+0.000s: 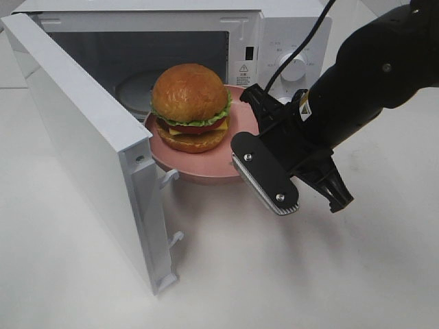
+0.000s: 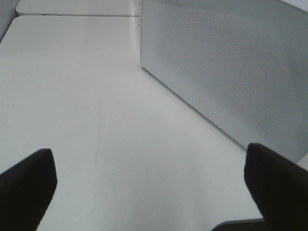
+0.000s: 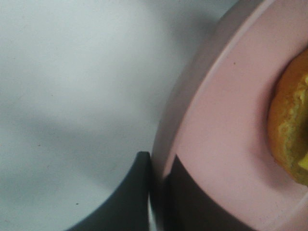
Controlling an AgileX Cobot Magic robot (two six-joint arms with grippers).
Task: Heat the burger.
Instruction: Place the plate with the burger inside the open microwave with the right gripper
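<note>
The right gripper (image 3: 155, 192) is pinched tight on the rim of the pink plate (image 1: 206, 168), and the burger (image 1: 190, 103) sits on that plate right at the mouth of the open microwave (image 1: 288, 27). The left gripper (image 2: 149, 163) hangs spread wide over the bare bench (image 2: 96, 96), beside the microwave door (image 2: 231, 72).

a plain white table (image 1: 295, 274) with a matte top fills the scene. the light is even and soft, leaving only pale, blurred grey shadows (image 3: 67, 139) on the surface. at the far edge a thin dark gap (image 2: 77, 15) parts it from a second white tabletop (image 2: 72, 6) set flush against it. a faint hairline scratch (image 2: 98, 134) runs along the nearer top.
</note>
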